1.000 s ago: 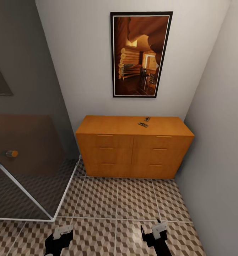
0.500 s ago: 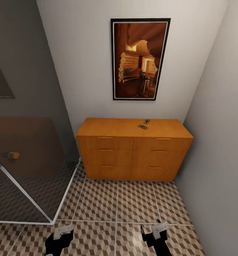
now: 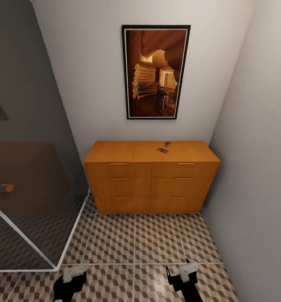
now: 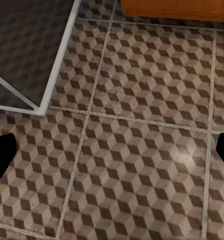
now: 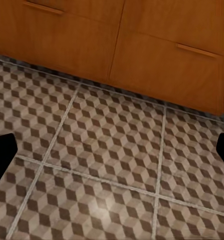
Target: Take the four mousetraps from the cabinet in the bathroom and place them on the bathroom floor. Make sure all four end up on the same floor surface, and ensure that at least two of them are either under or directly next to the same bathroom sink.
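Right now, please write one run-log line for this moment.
phase: facing cabinet | mousetraps: two visible on top | left hand: open, empty | right hand: open, empty

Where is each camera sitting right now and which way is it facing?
Head view: high on the robot, looking forward and down at the cabinet, two mousetraps on top; left gripper and right gripper at the lower edge.
Left wrist view: facing down at the bathroom floor; dark fingertips at the sides.
Right wrist view: facing the floor and cabinet drawers; fingertips at the sides.
All share the floor.
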Tool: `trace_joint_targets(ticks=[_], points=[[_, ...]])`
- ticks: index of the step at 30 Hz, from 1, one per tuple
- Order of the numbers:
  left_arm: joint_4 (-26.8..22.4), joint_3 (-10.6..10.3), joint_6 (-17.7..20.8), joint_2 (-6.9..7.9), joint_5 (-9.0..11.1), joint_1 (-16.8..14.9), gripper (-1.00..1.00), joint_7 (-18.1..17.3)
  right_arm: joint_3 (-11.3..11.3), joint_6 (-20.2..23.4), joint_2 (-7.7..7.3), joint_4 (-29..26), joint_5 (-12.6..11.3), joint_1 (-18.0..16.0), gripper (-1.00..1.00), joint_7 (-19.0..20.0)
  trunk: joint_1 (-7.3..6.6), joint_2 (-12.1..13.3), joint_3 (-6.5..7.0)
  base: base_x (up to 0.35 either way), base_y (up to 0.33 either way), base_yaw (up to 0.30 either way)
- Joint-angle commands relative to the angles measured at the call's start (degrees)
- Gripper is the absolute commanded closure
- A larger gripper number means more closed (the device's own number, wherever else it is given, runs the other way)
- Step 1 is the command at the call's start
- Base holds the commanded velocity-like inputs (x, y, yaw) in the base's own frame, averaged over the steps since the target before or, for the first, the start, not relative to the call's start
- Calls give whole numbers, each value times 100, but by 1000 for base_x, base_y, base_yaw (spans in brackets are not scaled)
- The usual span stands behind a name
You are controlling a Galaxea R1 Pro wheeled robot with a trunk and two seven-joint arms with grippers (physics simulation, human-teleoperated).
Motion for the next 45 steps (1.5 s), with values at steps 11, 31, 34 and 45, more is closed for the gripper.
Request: trace_joint_targets(ticks=[11,31,34,45], points=[[-8,-51,-5,0,6,-1,-100,44,-15,-11,3,7,63,-6,-100,-45,3,-11,0,0,0,-36],[-8,-58,-5,-6,6,-1,-100,44,-15,-11,3,7,63,-6,-100,-45,3,-11,0,132,0,-1],[-8,-58,-5,-6,6,-1,-100,44,-15,-11,3,7,63,-6,-100,-45,3,-11,0,289,0,0],[-8,-58,-5,-6,6,-1,-100,44,-15,-11,3,7,70,-6,-100,-45,3,-11,0,126,0,0]])
